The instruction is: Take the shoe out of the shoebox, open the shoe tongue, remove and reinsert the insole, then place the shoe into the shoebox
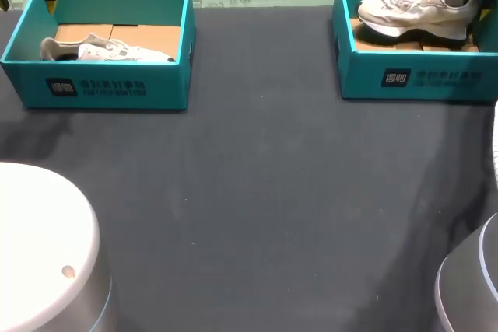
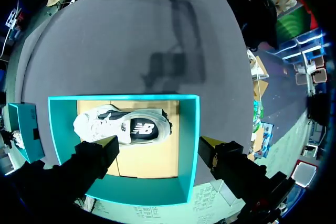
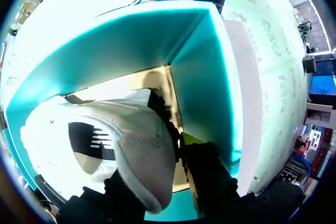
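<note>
Teal wall of the right shoebox (image 3: 202, 77) crowds the right gripper (image 3: 157, 171) at the heel of the shoe (image 3: 131, 140) inside; it's clamped. Weak bite and it could slip or snag; the left gripper (image 2: 157, 148) hangs spread over the other shoebox (image 2: 189, 129).

Head cam: fixed, high behind the robot, facing down and forward over the table (image 1: 257, 215). It sits far off and takes in both the left shoebox (image 1: 101, 87) and the right shoebox (image 1: 412, 75) at the far edge.

Left wrist cam: well above the left shoebox, looking straight down into it. The whole box, the left shoe (image 2: 123, 127) and most of the table are in frame.

Right wrist cam: very near, down inside the right shoebox. The heel of the right shoe (image 3: 142, 156) fills part of the view.

Overlap: head and left wrist share the left shoebox, left shoe and table. Head and right wrist share the right shoebox and right shoe.
</note>
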Tool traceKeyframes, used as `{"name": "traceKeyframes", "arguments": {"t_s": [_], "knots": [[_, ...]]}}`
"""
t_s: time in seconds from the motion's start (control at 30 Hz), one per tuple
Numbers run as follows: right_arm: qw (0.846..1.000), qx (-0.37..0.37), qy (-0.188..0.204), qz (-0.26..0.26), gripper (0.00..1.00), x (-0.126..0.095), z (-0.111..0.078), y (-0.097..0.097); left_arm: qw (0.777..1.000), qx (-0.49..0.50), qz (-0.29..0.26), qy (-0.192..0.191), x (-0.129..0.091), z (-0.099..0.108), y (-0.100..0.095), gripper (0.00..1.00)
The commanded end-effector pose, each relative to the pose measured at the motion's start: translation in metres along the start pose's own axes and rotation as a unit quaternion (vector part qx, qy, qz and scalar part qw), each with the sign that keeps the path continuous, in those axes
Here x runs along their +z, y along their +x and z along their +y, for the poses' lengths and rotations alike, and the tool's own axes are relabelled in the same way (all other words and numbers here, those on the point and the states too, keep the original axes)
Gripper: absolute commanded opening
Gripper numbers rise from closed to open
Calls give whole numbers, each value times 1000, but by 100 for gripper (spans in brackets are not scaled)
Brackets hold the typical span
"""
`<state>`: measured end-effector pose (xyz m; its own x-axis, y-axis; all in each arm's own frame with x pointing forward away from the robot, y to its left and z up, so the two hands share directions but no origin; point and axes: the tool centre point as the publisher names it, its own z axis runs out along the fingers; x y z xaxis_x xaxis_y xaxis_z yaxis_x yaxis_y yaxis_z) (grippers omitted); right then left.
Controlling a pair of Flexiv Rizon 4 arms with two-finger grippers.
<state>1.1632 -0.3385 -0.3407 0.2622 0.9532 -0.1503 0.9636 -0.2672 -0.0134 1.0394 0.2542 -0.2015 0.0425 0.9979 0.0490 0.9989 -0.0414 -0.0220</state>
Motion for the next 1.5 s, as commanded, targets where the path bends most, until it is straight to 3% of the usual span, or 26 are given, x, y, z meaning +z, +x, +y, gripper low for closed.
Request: {"name": "traceKeyframes", "arguments": {"t_s": [0.03,0.5,0.83,1.17,1.5], "knots": [[1000,-3,-5,0,0,-10,-5,1,1000,0,1,0,-1,0,0,100],[1000,-19,-22,-9,0,-43,-25,13,1000,0,1,0,-1,0,0,100],[999,-5,-40,-31,0,-81,-39,3,1000,0,1,0,-1,0,0,100],[997,12,-56,-47,0,-117,-37,-8,1000,0,1,0,-1,0,0,100],[997,24,-48,-50,0,-169,-34,-13,1000,0,1,0,-1,0,0,100]]}}
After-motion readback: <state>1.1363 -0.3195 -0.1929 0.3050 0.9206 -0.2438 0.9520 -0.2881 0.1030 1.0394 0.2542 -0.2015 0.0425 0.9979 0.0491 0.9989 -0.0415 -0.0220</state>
